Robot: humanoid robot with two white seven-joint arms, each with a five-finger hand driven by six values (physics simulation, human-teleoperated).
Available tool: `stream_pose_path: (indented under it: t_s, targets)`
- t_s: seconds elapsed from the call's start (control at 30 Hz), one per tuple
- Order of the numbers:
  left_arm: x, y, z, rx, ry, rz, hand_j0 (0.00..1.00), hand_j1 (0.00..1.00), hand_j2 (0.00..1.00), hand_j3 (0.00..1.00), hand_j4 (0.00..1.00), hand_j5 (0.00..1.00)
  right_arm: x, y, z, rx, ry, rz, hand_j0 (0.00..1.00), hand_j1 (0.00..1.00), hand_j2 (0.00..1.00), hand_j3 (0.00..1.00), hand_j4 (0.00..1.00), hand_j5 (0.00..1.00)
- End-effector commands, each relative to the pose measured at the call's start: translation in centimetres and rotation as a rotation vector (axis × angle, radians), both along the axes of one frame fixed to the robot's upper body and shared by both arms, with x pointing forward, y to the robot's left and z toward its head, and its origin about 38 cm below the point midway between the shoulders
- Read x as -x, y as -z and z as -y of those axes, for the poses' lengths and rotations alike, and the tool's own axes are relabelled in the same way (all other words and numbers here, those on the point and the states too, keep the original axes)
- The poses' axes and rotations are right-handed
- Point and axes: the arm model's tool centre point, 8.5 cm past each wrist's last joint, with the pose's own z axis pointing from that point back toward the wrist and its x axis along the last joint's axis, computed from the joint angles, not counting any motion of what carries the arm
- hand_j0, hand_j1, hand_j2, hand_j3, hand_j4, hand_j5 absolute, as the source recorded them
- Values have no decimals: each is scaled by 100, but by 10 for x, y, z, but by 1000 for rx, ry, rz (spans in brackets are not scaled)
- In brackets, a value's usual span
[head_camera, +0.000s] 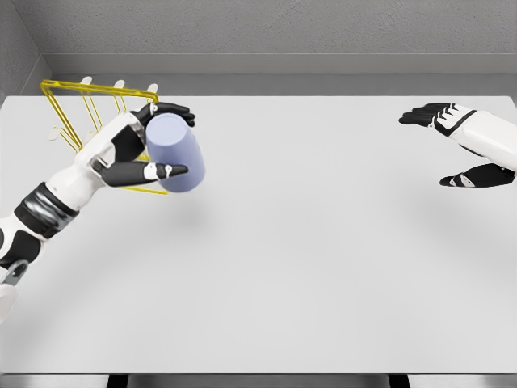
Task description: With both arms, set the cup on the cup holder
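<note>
While the white bench (266, 267) lies bare up front, the left hand (149, 145) is clamped on the lavender cup (176, 153), lifted and tilted just in front of the yellow wire cup holder (77, 109) at the far left. Right hand (464, 145) hovers far right, fingers spread, holding nothing. Judged step: hanging the cup. Best to line the cup's mouth up with a white-tipped peg, slide on slowly, release only once seated.
</note>
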Motion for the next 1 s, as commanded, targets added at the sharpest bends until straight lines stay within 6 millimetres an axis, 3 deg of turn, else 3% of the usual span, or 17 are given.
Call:
stream_pose_path:
  t_s: [0.0,0.33,0.73,0.97]
  targets:
    - [-2,-5,-10,3,-19,3,72,72,72,72,72,72,0,-1,0,-7,1,-1,100,100,100,100,100,100]
    - [-9,-16,-28,-3,-62,22,72,72,72,72,72,72,0,-1,1,-6,1,-1,100,100,100,100,100,100]
    - [-23,-14,-43,-5,-107,10,72,72,72,72,72,72,0,0,1,-7,2,-2,100,100,100,100,100,100]
    - [-29,-17,-64,-28,-156,8,73,73,73,73,73,73,0,0,1,-7,2,-2,100,100,100,100,100,100]
